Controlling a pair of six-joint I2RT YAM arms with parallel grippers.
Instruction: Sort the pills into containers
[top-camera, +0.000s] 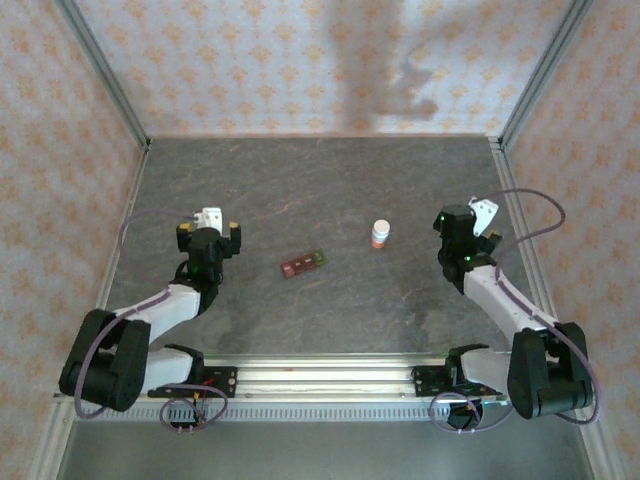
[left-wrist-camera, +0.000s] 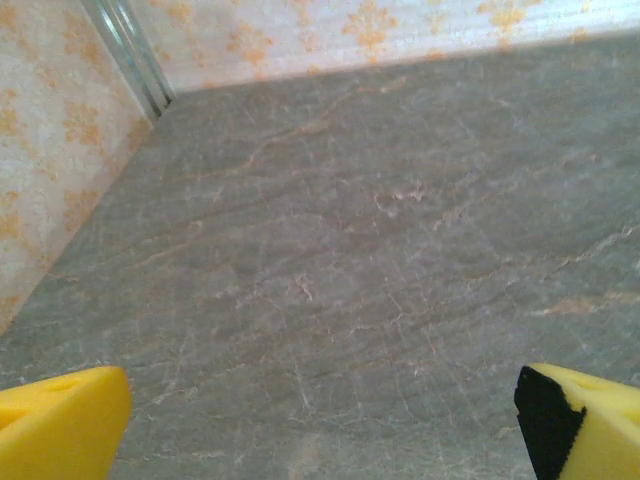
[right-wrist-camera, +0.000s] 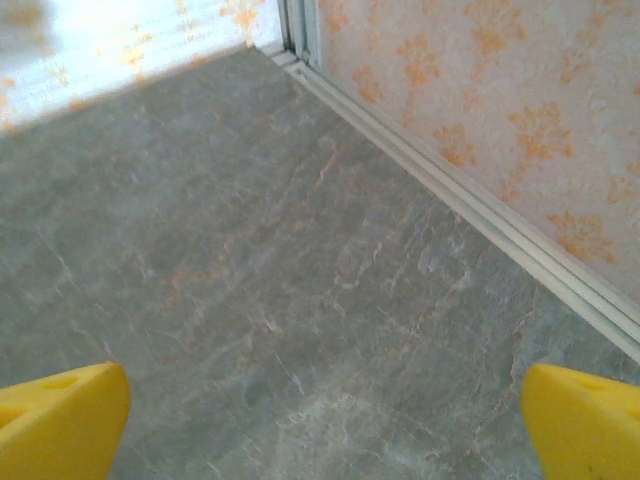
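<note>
The containers (top-camera: 304, 263), a short reddish-brown strip of joined boxes with one green end, lie near the middle of the table. The pills are hidden. My left gripper (top-camera: 209, 230) hovers to the left of the strip, well apart from it. In the left wrist view this gripper (left-wrist-camera: 320, 425) is open, its yellow fingers (left-wrist-camera: 60, 425) wide over bare table. My right gripper (top-camera: 466, 218) is at the right side, past the bottle. Seen from the right wrist, the gripper (right-wrist-camera: 320, 425) is open with nothing between its yellow fingers (right-wrist-camera: 585, 420).
A small orange bottle (top-camera: 380, 234) with a white cap stands upright, right of the strip. Patterned walls with metal rails (right-wrist-camera: 480, 215) enclose the grey stone table (top-camera: 330, 310) on three sides. The right gripper is close to the right wall.
</note>
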